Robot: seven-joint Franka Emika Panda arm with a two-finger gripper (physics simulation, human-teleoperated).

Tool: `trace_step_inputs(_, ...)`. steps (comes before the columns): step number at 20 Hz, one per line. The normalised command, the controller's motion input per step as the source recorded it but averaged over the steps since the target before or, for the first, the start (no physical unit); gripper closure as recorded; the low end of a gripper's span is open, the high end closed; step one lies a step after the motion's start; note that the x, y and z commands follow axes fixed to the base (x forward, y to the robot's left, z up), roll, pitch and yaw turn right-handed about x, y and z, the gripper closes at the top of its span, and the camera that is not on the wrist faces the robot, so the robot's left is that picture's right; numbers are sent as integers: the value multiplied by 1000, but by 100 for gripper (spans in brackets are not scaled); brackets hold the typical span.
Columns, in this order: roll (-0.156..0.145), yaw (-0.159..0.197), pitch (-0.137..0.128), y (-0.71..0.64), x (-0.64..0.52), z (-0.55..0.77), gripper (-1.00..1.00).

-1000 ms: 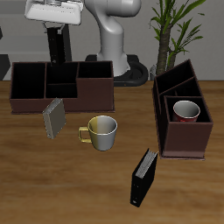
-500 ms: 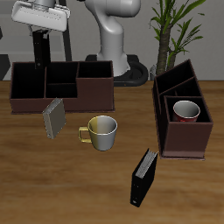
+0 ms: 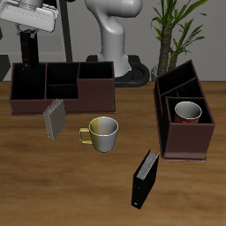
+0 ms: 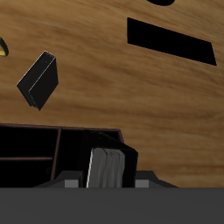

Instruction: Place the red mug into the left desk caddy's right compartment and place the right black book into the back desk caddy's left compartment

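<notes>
The gripper (image 3: 29, 33) clamps the right black book (image 3: 29, 53) upright above the back desk caddy (image 3: 62, 86) near the table's back edge, ready to lower; the red mug (image 3: 187, 111) sits inside the left desk caddy (image 3: 184, 110)

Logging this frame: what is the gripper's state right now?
Gripper: shut on the right black book, above the back desk caddy.

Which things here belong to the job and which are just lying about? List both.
Job: red mug, sitting in the left desk caddy; right black book, held in the tool above the back desk caddy.

Lying about: yellow-and-white mug, grey book, second black book, potted plant.
</notes>
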Motion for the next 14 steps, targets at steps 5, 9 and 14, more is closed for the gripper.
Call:
trace_step_inputs(5, -29, 2, 49, -109, -3, -240, 100)
trace_step_inputs(9, -5, -7, 25, 26, 17, -165, 100)
trace_step_inputs(14, 26, 5, 57, 177, -11, -292, 100)
